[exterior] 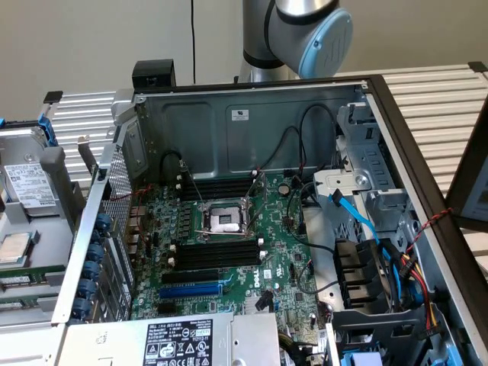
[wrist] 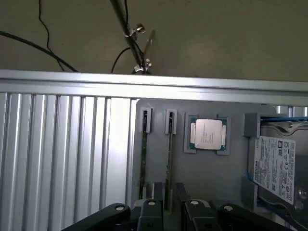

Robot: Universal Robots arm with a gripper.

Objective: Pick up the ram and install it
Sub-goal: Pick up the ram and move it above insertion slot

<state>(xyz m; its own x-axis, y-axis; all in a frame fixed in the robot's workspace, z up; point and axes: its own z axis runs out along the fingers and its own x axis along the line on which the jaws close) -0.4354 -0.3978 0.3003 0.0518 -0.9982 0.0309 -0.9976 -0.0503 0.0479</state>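
Two rams stand on edge side by side in a grey tray (wrist: 211,178): one thin green stick (wrist: 143,154) and a second (wrist: 169,154) next to it. My gripper (wrist: 168,190) hangs above the tray, open, and the near end of the second stick lies in line with the gap between its black fingers (wrist: 157,188). In the exterior view the same sticks (exterior: 23,282) lie at the tray's near end, left of the open computer case. On the motherboard (exterior: 282,267), the black slots (exterior: 217,252) beside the CPU socket (exterior: 226,221) hold no green stick.
A loose CPU chip (wrist: 208,134) and a hard drive (wrist: 281,168) share the tray beside the sticks. Ribbed aluminium tabletop (wrist: 62,149) surrounds it. Inside the case are a blue slot (exterior: 191,290), blue and black cables (exterior: 358,221) and a drive cage (exterior: 374,175). The arm's elbow (exterior: 305,30) rises behind the case.
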